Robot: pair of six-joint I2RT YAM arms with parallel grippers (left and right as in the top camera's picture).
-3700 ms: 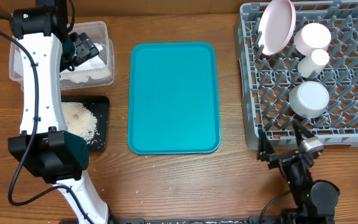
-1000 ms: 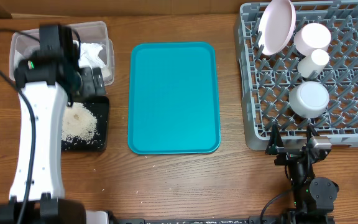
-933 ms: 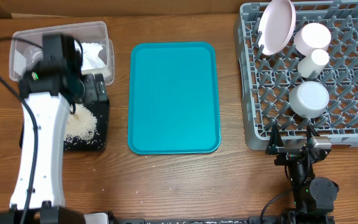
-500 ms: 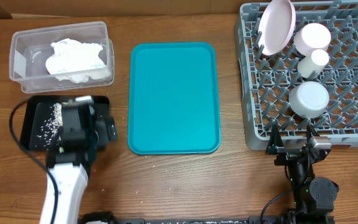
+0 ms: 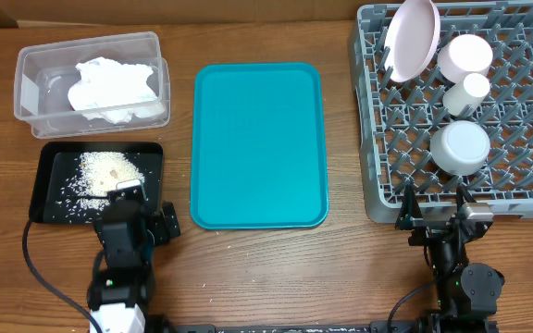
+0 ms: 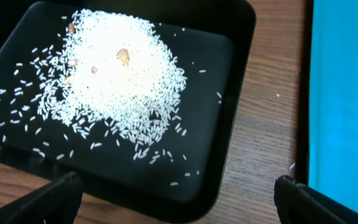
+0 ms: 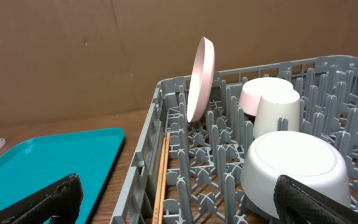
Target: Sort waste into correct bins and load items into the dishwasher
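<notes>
Along the bottom edge both arms sat folded low, left gripper (image 6: 179, 194) and right gripper (image 7: 179, 196) with jaws apart.

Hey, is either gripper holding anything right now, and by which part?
Nothing. The left gripper is open near the black tray, and the right gripper is open by the rack, both empty.

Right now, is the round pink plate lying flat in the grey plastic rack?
No, the plate stands on edge in the rack.
</notes>
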